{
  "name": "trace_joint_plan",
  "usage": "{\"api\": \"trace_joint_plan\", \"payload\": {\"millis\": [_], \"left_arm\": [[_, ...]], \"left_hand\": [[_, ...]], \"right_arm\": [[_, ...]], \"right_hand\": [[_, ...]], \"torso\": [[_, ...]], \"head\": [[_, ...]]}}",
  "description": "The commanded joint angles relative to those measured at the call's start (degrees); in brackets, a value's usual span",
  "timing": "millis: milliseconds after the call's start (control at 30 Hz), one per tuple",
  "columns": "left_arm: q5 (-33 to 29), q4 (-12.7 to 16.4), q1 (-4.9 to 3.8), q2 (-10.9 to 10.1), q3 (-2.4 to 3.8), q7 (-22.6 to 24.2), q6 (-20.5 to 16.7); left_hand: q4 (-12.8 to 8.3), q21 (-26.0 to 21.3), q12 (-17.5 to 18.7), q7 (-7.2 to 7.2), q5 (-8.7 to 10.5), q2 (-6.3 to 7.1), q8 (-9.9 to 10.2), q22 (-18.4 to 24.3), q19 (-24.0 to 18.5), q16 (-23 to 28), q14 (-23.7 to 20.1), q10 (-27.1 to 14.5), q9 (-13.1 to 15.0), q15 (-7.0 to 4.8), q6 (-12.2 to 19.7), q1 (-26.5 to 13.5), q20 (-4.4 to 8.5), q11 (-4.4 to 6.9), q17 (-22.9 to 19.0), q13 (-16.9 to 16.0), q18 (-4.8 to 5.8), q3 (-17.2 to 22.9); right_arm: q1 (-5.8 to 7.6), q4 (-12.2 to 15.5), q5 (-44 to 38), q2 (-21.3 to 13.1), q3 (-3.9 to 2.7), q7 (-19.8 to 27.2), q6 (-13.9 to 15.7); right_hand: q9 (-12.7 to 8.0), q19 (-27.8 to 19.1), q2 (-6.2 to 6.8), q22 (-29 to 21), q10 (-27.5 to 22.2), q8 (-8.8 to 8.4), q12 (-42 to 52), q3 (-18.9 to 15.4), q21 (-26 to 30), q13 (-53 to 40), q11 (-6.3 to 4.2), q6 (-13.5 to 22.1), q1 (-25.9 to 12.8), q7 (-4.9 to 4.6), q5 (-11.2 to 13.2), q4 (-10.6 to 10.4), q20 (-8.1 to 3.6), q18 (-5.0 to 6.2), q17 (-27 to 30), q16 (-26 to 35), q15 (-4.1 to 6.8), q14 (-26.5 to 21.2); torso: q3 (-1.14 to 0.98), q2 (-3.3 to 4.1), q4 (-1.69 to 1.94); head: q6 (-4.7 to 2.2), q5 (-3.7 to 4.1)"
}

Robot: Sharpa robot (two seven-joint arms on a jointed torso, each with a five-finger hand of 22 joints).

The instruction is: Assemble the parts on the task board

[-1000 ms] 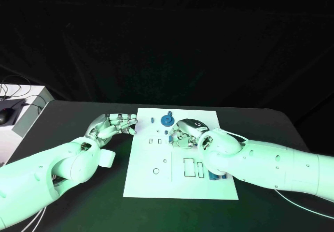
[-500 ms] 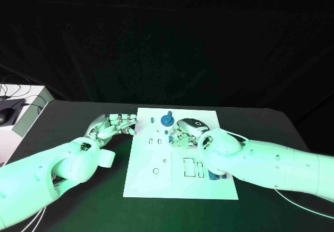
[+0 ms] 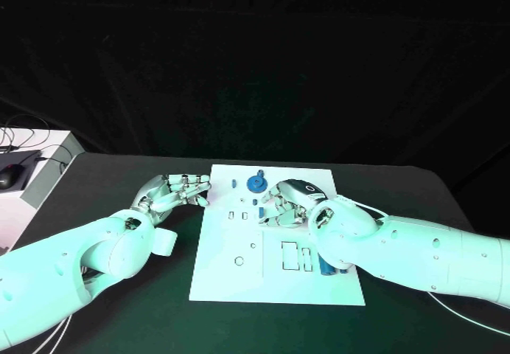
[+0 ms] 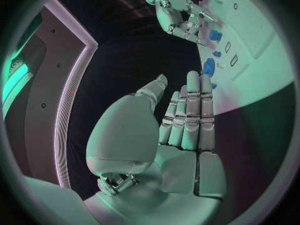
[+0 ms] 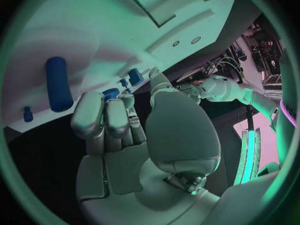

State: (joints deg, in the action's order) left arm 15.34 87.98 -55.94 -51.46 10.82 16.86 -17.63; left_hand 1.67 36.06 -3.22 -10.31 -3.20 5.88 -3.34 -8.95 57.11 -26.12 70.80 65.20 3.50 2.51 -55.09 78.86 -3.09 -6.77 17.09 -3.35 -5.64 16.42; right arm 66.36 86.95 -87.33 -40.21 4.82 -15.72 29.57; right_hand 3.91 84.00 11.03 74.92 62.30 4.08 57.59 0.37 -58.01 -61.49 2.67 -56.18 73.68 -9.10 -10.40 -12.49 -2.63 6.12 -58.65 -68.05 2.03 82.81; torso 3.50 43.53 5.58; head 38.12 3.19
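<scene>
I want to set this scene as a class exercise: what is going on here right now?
A two-armed robot is working at a white task board on a black table. Its right hand is curled over the board's middle, beside a round blue part. Its left hand hovers at the board's left edge, holding nothing. A blue cylinder lies lower down.

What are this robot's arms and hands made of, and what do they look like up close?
Both arms are smooth, rounded white shells, thick like padded sleeves. Each ends in a silver, metallic-looking hand: the left hand and right hand have segmented fingers with visible joints and a broad, smooth shell at the back. A thin white cable loops by the right wrist. No markings are legible.
</scene>
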Motion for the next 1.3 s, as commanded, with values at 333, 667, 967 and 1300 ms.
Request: {"api": "trace_joint_plan", "payload": {"millis": [333, 667, 967, 1300], "left_arm": [[9.7, -0.8, -0.31, 0.4, 0.34, -11.5, 2.6], [24.8, -3.6, -4.69, 4.0, 1.04, -29.8, 10.9], [34.6, -8.6, -10.38, 11.1, -1.01, -43.7, 18.1], [38.7, -14.0, -13.86, 18.4, -4.29, -50.0, 22.2]], "left_hand": [[12.3, 14.2, -20.5, 2.66, -0.42, 0.68, -5.9, -8.2, 7.8, -28.6, -0.2, 4.2, 0.6, -4.23, -2.9, -8.2, 5.17, 3.99, 18.9, -12.4, -0.18, -16.1], [14.6, 29.8, -45.0, 5.65, 0.03, 3.33, -20.4, -19.1, 5.0, -40.0, 4.3, 0.4, 8.2, -5.85, -2.2, -12.6, 6.18, 7.13, 28.6, -31.2, -3.23, -9.9], [15.0, 33.7, -46.0, 7.71, 0.05, 4.33, -26.5, -25.9, 6.9, -41.6, 8.4, 2.5, 21.4, -7.07, -0.9, -16.5, 6.45, 8.4, 37.0, -36.2, -3.66, -7.4], [12.2, 34.2, -45.2, 8.29, -0.04, 5.68, -28.4, -28.6, 8.0, -41.6, 9.2, 3.9, 28.6, -7.56, -0.4, -15.4, 6.75, 9.05, 39.2, -35.7, -3.3, 4.4]], "right_arm": [[2.62, 0.9, 25.5, -4.4, -1.2, 12.7, 9.0], [5.17, -2.5, 41.4, -7.6, -1.31, 19.8, 5.5], [5.52, -4.8, 43.0, -7.7, -1.31, 19.9, 4.3], [5.51, -5.7, 42.2, -7.2, -1.27, 17.3, 3.5]], "right_hand": [[0.3, 2.9, -2.76, 7.9, 1.1, 1.82, 3.1, -0.7, -0.9, -2.4, -0.3, -1.8, -5.6, 0.89, -2.1, -0.3, -0.12, 0.07, -0.5, -0.9, -0.03, 0.0], [0.8, 2.7, -7.94, 7.6, 0.9, 5.38, 2.8, -3.4, 0.2, -2.6, -0.67, -1.2, -7.9, 1.37, -7.6, 6.5, -0.47, 0.0, 0.3, -0.4, 0.24, -0.1], [0.7, 2.7, -8.54, 7.6, 0.7, 4.8, 2.5, -4.2, 0.6, -2.4, -0.36, -0.4, -8.1, 1.08, -8.9, 7.7, -0.34, 0.11, 0.6, -0.2, 0.13, -0.1], [0.7, 2.7, -7.36, 7.5, 0.7, 4.35, 2.5, -4.4, 0.9, -2.5, -0.31, -0.3, -7.9, 0.98, -12.5, 8.5, -0.28, 0.21, 0.8, 0.0, 0.1, -0.2]], "torso": [[-0.97, -0.69, -0.95], [-2.07, -2.03, -1.52], [-2.88, -2.87, -1.97], [-3.09, -3.36, -1.97]], "head": [[-1.24, -0.98], [-1.29, -2.15], [-0.97, -2.74], [-0.35, -2.69]]}}
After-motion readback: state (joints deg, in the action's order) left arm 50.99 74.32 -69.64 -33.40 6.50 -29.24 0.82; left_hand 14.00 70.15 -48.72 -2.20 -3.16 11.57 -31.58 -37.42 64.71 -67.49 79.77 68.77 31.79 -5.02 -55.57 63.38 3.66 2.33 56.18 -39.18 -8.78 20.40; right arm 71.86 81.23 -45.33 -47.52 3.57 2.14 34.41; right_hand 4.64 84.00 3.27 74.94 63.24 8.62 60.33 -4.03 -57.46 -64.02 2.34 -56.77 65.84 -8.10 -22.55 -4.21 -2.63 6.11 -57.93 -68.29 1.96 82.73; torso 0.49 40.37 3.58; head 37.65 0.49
